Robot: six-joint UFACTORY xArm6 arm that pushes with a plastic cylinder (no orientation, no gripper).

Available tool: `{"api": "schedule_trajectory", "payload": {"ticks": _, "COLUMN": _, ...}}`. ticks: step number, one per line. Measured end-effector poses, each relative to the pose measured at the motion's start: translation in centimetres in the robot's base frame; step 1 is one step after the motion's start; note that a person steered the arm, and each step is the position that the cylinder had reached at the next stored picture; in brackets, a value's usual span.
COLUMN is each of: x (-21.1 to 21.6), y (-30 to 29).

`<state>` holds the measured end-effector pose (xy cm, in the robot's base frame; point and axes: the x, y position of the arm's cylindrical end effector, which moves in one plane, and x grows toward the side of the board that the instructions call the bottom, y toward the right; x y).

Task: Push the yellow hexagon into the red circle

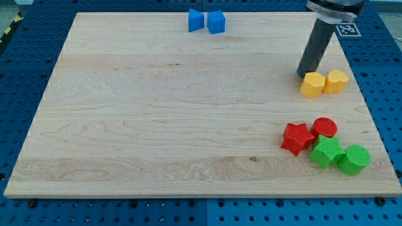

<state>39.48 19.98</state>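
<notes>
A green cylinder (354,159) sits nearest the view's bottom, close to the right corner of the wooden board (157,113), touching a green star (326,151) on its left. Just above them lie a red star (297,137) and the red circle (325,128), side by side and touching, with the red star's lower right arm against the green star.

Higher up on the view's right, well apart from the red pair, the yellow hexagon (312,84) rests beside a second yellow block (336,81) (its exact shape is hard to make out); the two touch. The dark rod comes down from the view's top right, and my tip (304,75) stands on the board at the hexagon's upper left edge, touching it or very nearly so. The rod has no jaws and holds nothing.

At the view's top edge, far from everything else, two blue blocks (206,21) sit side by side, nearly touching. The board lies on a blue perforated table (19,75).
</notes>
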Motion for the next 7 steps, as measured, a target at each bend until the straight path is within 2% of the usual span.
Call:
{"api": "schedule_trajectory", "payload": {"ticks": 2, "x": 1.9, "y": 0.1}}
{"api": "schedule_trajectory", "payload": {"ticks": 4, "x": 3.3, "y": 3.0}}
{"api": "schedule_trajectory", "payload": {"ticks": 7, "x": 7.2, "y": 2.2}}
